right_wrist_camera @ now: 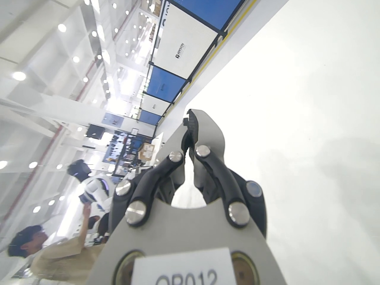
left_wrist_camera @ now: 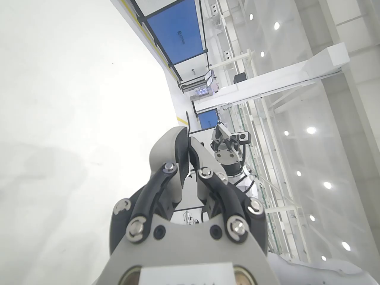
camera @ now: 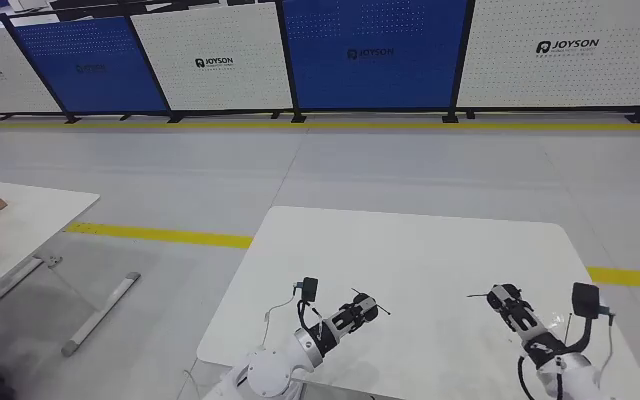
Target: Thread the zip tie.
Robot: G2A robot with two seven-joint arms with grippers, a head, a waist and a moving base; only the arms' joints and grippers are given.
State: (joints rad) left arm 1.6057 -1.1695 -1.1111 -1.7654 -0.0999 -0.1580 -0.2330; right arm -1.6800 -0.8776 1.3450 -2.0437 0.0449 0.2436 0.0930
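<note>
Nearest the robot, over the counter's (camera: 420,250) front edge, hang two tools, well apart. The left tool (camera: 368,304) (left_wrist_camera: 187,133) has its fingers pressed together on a thin black zip tie (camera: 384,311) (left_wrist_camera: 187,118), which pokes out as a short strip on both sides of the fingers. The right tool (camera: 500,296) (right_wrist_camera: 188,121) is likewise closed tight, on a second zip tie (camera: 476,296) (right_wrist_camera: 186,120), whose free end points toward the left tool without reaching it. That makes two ties, one per tool, both held above the white counter and not touching each other. Each tool's base carries one white label (left_wrist_camera: 185,274) (right_wrist_camera: 181,265) with dark print. Off to the left stands a second white table (camera: 30,215), with a yellow floor line (camera: 160,234) running beside it. Farthest off, five blue and white perforated panels (camera: 375,50) form a fence, with small printed logos on them.
</note>
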